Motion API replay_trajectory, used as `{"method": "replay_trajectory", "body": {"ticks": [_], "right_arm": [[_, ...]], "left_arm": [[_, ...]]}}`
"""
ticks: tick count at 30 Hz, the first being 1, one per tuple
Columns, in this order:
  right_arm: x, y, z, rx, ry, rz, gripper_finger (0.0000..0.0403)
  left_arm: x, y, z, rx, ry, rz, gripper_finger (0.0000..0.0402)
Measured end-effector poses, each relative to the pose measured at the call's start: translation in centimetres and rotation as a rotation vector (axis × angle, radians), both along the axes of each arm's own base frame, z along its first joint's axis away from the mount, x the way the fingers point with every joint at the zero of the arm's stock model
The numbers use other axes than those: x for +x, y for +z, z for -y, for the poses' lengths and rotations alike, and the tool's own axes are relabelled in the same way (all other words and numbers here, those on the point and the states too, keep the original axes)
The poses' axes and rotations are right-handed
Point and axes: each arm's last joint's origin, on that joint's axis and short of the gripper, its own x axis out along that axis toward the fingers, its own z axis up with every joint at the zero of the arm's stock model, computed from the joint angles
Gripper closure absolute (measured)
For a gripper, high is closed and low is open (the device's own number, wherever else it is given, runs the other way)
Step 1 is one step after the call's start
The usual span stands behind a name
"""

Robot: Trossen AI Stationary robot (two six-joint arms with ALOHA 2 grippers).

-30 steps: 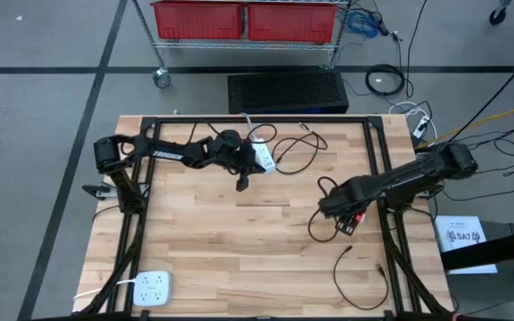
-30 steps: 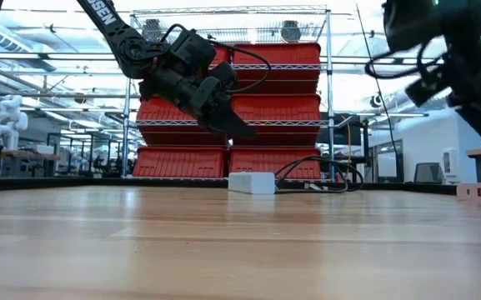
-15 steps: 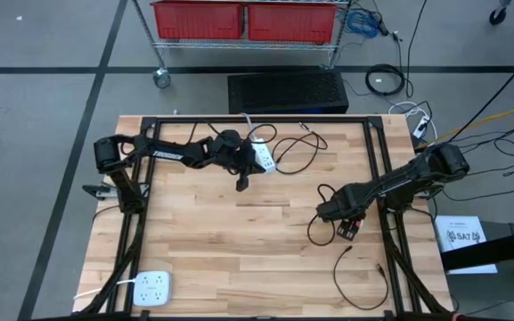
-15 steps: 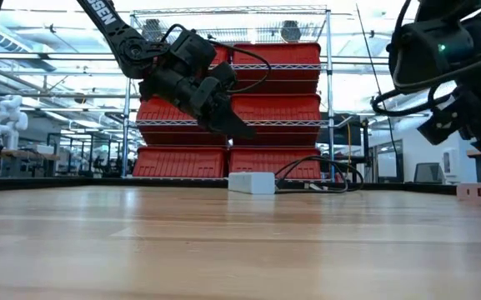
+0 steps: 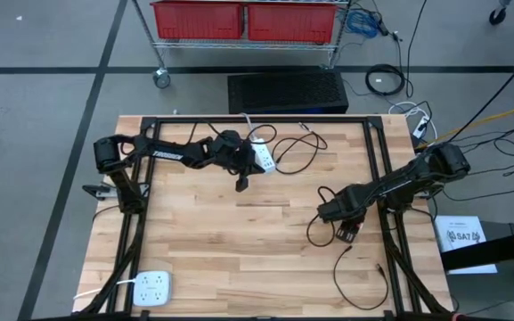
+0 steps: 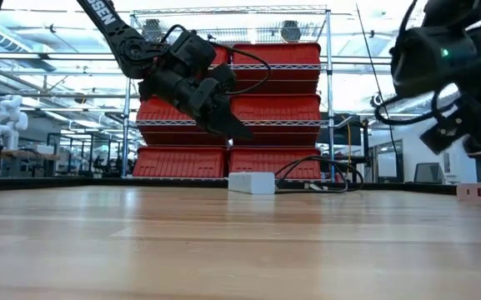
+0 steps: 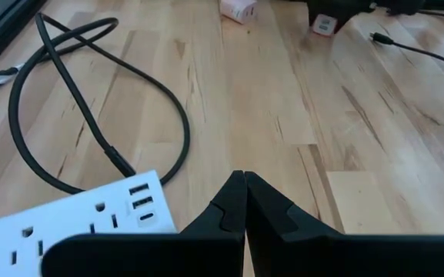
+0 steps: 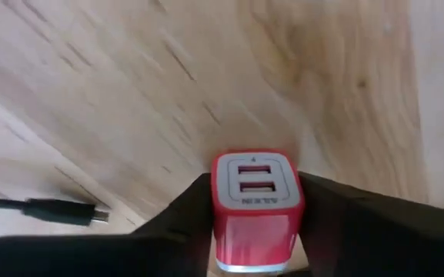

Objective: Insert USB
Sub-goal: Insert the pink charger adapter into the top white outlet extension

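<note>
My right gripper is near the table's right edge, shut on a red USB charger block with two ports on its face. The block also shows red in the high view. A black USB cable's plug lies on the wood beside it, and the cable loops toward the near edge. My left gripper hangs shut above the far middle of the table, next to a white power strip that lies flat. My right gripper pinches the red charger by two opposite side walls, one dark finger on each. The port face points toward the gripper, away from the wood. The fingers slant down from above. Whether the block is clear of the table, I cannot tell.
A thick black cord coils on the far part of the table, with thinner cables by it. A second white power strip lies at the near left corner. Black frame rails run along the table's sides.
My right arm has come down toward the table and a little toward the near edge, over the red charger.
</note>
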Motion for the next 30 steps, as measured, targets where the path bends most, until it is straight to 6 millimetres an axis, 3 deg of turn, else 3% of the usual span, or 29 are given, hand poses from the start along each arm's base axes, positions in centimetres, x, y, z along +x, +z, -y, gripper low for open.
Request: {"method": "replay_trajectory", "body": {"ticks": [6,12,17,22,26,30], "right_arm": [[3.6,1.1,0.0,-0.153,0.111,0.335,0.0283],[7.2,2.2,2.1,-0.335,0.201,0.684,0.0283],[10.0,4.1,6.0,-0.449,0.290,0.975,0.0283],[11.3,5.7,10.6,-0.518,0.376,1.222,0.0283],[12.2,4.9,13.4,-0.500,0.455,1.361,0.0283],[12.9,2.5,15.9,-0.460,0.473,1.429,0.0283]], "left_arm": [[-0.6,-0.7,0.3,-0.038,0.019,0.094,0.0398],[-1.8,-1.1,0.9,-0.089,-0.009,0.270,0.0398],[-3.0,-1.1,1.4,-0.096,-0.039,0.398,0.0398],[-4.2,-1.0,1.8,-0.080,-0.046,0.514,0.0398],[-5.2,-1.1,2.1,-0.064,-0.055,0.577,0.0398],[-5.7,-1.3,1.9,-0.084,-0.044,0.580,0.0398]]}}
